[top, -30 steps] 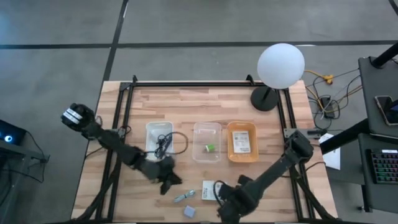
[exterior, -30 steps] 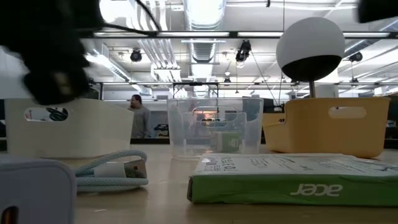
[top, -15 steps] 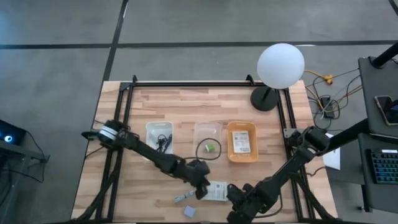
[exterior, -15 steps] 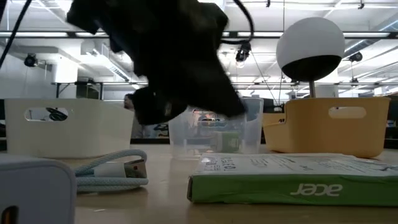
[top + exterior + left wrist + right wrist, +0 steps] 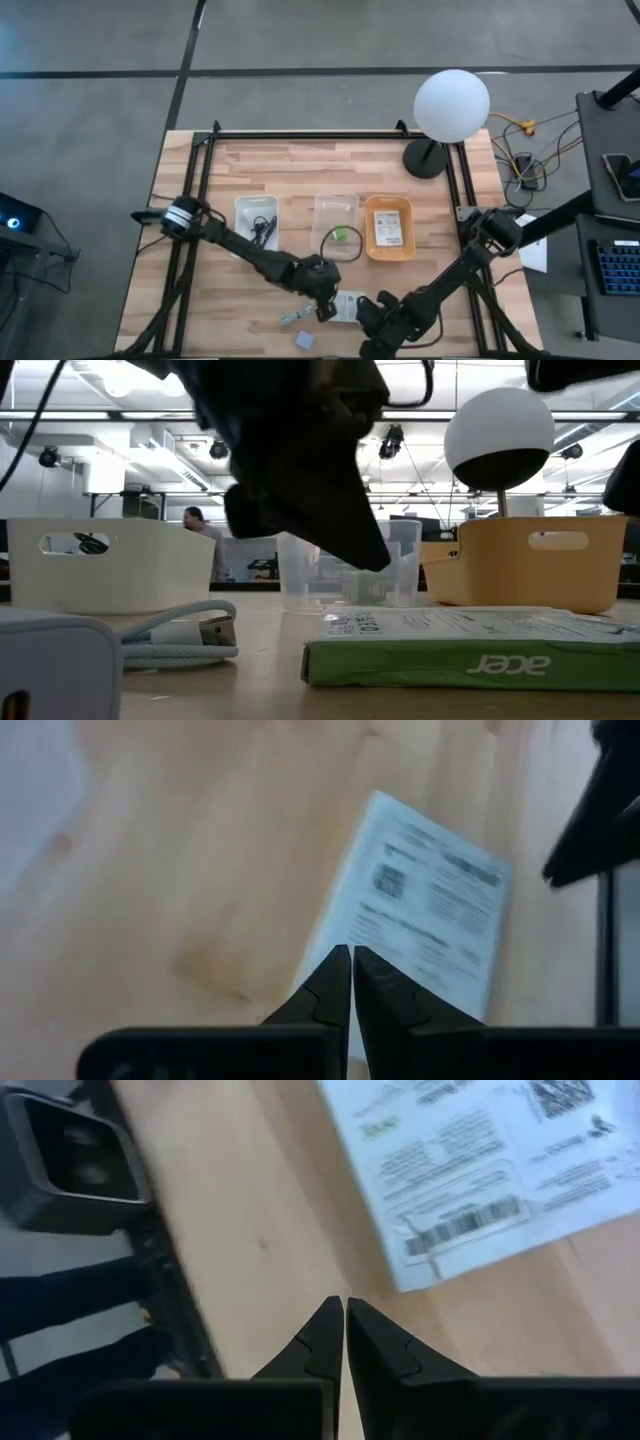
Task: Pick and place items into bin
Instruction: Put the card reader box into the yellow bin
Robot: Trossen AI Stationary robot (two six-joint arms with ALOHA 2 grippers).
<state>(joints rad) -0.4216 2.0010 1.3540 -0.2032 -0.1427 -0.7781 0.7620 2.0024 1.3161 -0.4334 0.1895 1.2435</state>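
A white printed box [image 5: 346, 305] with a green "acer" side [image 5: 470, 650] lies flat on the table near its front edge. My left gripper [image 5: 324, 306] is shut and hangs over the box's left edge [image 5: 350, 955], its tip clear of the table in the low view [image 5: 375, 560]. My right gripper [image 5: 366, 318] is shut over bare wood beside a corner of the box [image 5: 345, 1305]. A light-blue cable [image 5: 180, 635] and a grey-blue cube [image 5: 303, 340] lie to the left of the box. A green piece [image 5: 340, 236] sits in the clear bin [image 5: 334, 205].
Three bins stand in a row at mid-table: white [image 5: 255, 212] with a black cable in it, clear, and orange [image 5: 388, 228] with a card inside. A lamp with a white globe [image 5: 452, 105] stands at the far right. Black rails run along the table's sides.
My left gripper has swept from in front of the white bin toward the table's right, ending above the white box's left edge. My right gripper has sunk a little beside the box. The box, cable and cube have stayed put.
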